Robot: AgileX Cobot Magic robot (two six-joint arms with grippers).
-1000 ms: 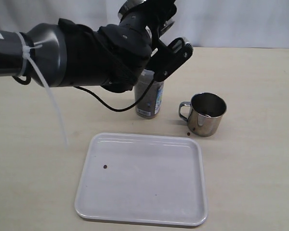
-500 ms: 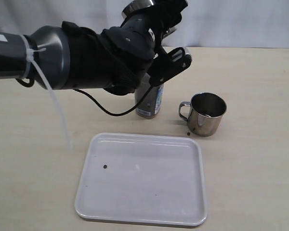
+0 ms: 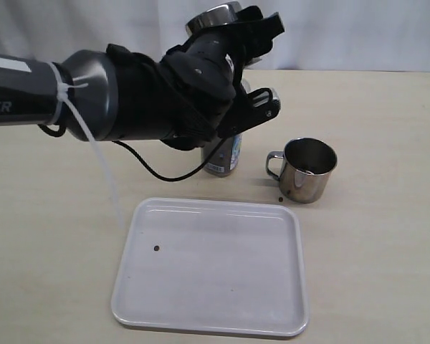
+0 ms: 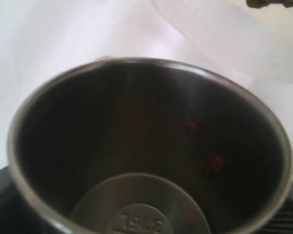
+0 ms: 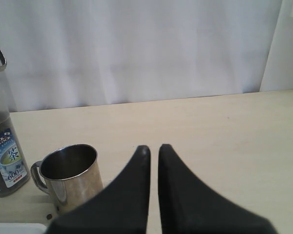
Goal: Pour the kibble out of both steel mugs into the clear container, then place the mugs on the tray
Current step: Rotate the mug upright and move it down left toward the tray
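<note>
Left tool (image 3: 261, 63) raised, gripping; right tool (image 5: 154, 148) closed.

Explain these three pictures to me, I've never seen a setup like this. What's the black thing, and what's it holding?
It is a robot with two arms, each ending in a two-finger gripper. The wide picture comes from a camera off the arms; the other two come from cameras on the wrists. On the table are a clear container, a steel mug and a white tray with a stray pellet. The left gripper holds a tipped mug above the container; its wrist camera looks into it, nearly empty. The right gripper is shut on nothing.
</note>
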